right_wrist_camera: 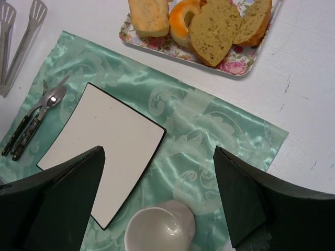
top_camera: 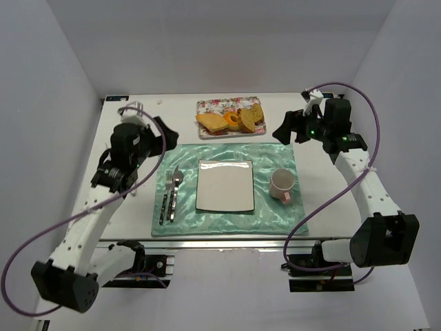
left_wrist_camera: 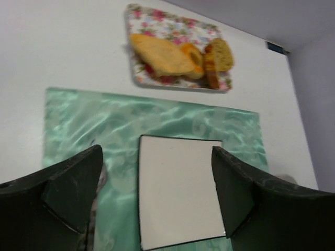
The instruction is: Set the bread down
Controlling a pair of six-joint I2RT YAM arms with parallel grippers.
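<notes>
The bread lies on a floral tray point(top_camera: 204, 106) at the back of the table: a long oval roll point(top_camera: 212, 122), a round orange-centred bun point(top_camera: 232, 120) and browner crusty slices point(top_camera: 253, 116). My left gripper point(top_camera: 163, 131) hangs open above the mat's left back corner, nothing between its fingers. In the left wrist view the roll point(left_wrist_camera: 159, 54) and slices point(left_wrist_camera: 220, 56) lie far ahead of that gripper point(left_wrist_camera: 157, 193). My right gripper point(top_camera: 285, 129) is also open and empty, right of the tray. Its wrist view shows it point(right_wrist_camera: 159, 198) above the mat, with the slices point(right_wrist_camera: 214, 31) beyond.
A white square plate point(top_camera: 225, 185) sits mid-mat on a green satin placemat point(top_camera: 272, 217). A pink cup point(top_camera: 282, 185) stands right of the plate. A fork and knife point(top_camera: 169, 196) lie to its left. Metal tongs point(right_wrist_camera: 21, 31) rest on the table beyond the cutlery.
</notes>
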